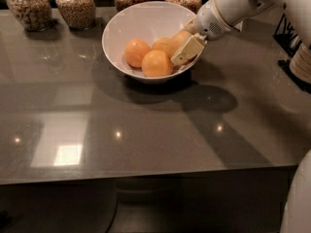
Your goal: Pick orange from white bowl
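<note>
In the white bowl (146, 14), the end effector (183, 53) overlaps the orange (178, 39).

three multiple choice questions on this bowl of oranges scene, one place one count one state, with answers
1. Where is the robot's cream-coloured end effector? A on the floor B inside the glossy round white bowl, among the round oranges C folded against its body
2. How many glass jars of grains stand behind the bowl? A two B four C six
3. The bowl is: A upright B on its side C upside down
Answers: B, it reaches in over the right rim; B, four line the back edge; A, its opening faces up.
</note>
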